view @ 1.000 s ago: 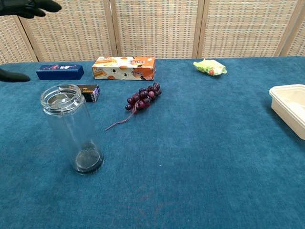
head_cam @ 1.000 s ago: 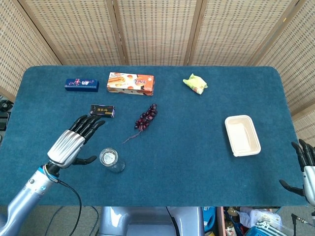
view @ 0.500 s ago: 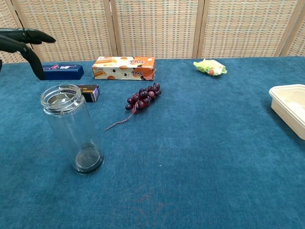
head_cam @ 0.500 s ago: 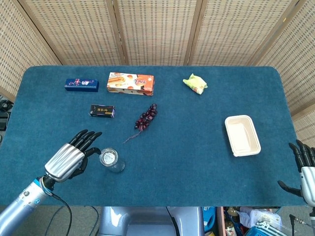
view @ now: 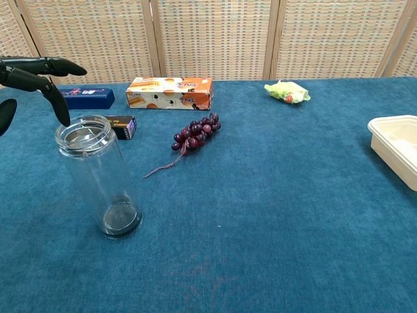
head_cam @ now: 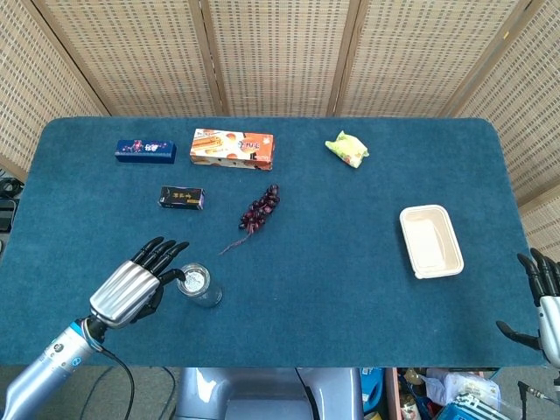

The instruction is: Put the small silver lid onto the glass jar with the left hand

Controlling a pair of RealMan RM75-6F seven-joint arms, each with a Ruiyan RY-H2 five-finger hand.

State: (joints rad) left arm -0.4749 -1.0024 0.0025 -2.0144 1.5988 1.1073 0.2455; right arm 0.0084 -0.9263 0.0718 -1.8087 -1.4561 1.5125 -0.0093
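While the left hand had hovered farther left of the glass jar half a second before, it had since shifted right, so its dark fingers now reached close to the jar's mouth from the left. They were spread apart and held nothing that either view showed. Nothing else on the counter had moved.

From the head view the jar stood upright near the counter's near-left edge, and something silvery showed at its mouth; whether that was the small silver lid could not be told. Only the head view caught the right hand, low at the near-right corner off the counter, fingers apart and holding nothing. From the chest view just the left hand's fingertips appeared, above and left of the jar's rim, and the jar's clear wall showed full height.

Farther back lay a blue box, an orange-and-white carton, a small black box, a bunch of dark grapes, a yellow-green packet and, to the right, a cream tray. Printing on the boxes was too small to read.
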